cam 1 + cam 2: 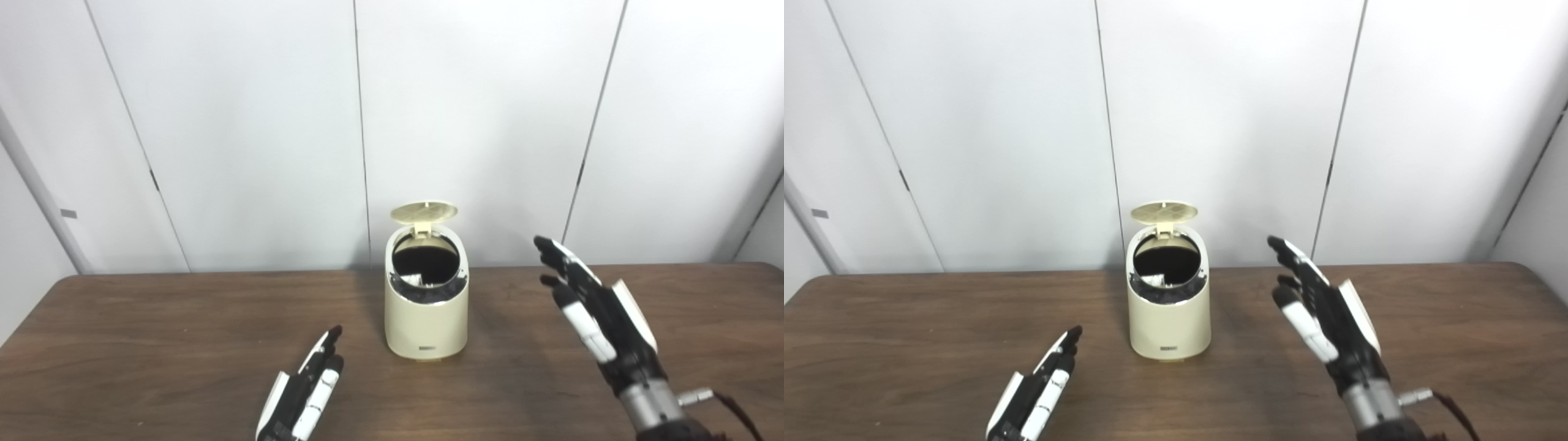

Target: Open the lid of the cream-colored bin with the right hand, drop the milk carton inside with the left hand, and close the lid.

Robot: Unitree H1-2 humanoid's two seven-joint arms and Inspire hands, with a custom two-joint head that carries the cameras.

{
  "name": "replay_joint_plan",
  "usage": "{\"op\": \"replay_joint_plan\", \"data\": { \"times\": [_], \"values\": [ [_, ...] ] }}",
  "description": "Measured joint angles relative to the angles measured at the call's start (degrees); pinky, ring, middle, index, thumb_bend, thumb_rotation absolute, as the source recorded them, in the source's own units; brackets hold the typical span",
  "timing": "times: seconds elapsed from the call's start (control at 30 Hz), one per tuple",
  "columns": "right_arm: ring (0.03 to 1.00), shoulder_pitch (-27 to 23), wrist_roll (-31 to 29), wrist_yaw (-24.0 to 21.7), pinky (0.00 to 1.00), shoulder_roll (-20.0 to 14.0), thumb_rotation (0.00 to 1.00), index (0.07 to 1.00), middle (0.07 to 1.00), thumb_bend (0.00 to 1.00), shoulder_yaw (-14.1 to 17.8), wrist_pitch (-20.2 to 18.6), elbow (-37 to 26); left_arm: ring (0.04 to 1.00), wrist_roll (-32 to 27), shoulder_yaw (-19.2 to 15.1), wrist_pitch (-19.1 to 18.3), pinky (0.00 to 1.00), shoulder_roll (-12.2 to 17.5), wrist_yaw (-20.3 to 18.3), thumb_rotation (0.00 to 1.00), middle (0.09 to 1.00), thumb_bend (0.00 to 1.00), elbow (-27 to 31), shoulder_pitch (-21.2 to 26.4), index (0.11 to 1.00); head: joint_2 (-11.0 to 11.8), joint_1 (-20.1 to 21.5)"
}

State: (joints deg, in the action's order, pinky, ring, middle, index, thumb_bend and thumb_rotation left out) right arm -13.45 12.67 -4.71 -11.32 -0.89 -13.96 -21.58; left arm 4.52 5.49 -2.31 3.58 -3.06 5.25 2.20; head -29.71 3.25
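The cream-colored bin (425,318) stands upright at the middle of the brown table. Its round lid (424,212) is flipped up and stands open at the back. A pale bit of the milk carton (415,279) shows low inside the dark opening. My left hand (306,392) is open and empty, fingers straight, low over the table to the front left of the bin. My right hand (597,318) is open and empty, raised above the table to the right of the bin, apart from it.
The brown wooden table (153,343) runs across the whole view. White wall panels (245,122) stand behind its far edge.
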Motion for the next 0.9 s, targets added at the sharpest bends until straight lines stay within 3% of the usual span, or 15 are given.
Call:
{"op": "replay_joint_plan", "data": {
  "times": [0.2,0.3,0.43,0.57,0.77,0.9],
  "values": [
    [0.894,-4.63,2.61,-0.16,0.85,0.03,1.0,0.878,0.923,0.62,-1.34,-2.39,-0.02,1.0,-0.02,-0.08,1.56,1.0,-0.23,-0.02,0.93,1.0,0.58,-0.87,-0.12,1.0,0.0,0.26],
    [0.892,-5.74,3.97,-0.6,0.79,0.02,0.92,0.865,0.925,0.59,-2.23,-3.97,0.22,1.0,0.37,-0.43,1.68,1.0,-0.55,0.42,0.89,1.0,0.6,-0.96,-0.14,1.0,-0.26,0.09],
    [0.901,-12.31,10.58,-1.17,0.82,-1.66,0.95,0.877,0.921,0.56,-5.43,-5.04,4.7,1.0,-0.2,-1.66,2.63,1.0,-1.71,1.11,0.87,1.0,0.62,-1.78,-0.37,1.0,-0.35,0.09],
    [0.893,-18.25,14.18,-1.95,0.81,-2.54,0.89,0.879,0.907,0.52,-7.64,-5.93,7.69,1.0,-0.56,-1.95,2.96,1.0,-1.94,0.86,0.86,1.0,0.59,-1.87,-0.38,1.0,-0.35,0.0],
    [0.895,-21.47,15.51,-3.41,0.81,-2.11,0.86,0.862,0.902,0.53,-9.98,-5.9,13.76,1.0,-0.63,-2.16,3.01,1.0,-1.98,0.7,0.86,1.0,0.59,-1.88,-0.28,1.0,-0.35,-0.44],
    [0.908,-23.17,15.9,-3.74,0.82,-2.16,0.9,0.843,0.902,0.58,-10.72,-5.36,17.35,1.0,-1.03,-2.65,2.98,1.0,-2.37,0.76,0.85,0.999,0.58,-1.88,-0.3,1.0,-0.35,-0.53]
  ]
}}
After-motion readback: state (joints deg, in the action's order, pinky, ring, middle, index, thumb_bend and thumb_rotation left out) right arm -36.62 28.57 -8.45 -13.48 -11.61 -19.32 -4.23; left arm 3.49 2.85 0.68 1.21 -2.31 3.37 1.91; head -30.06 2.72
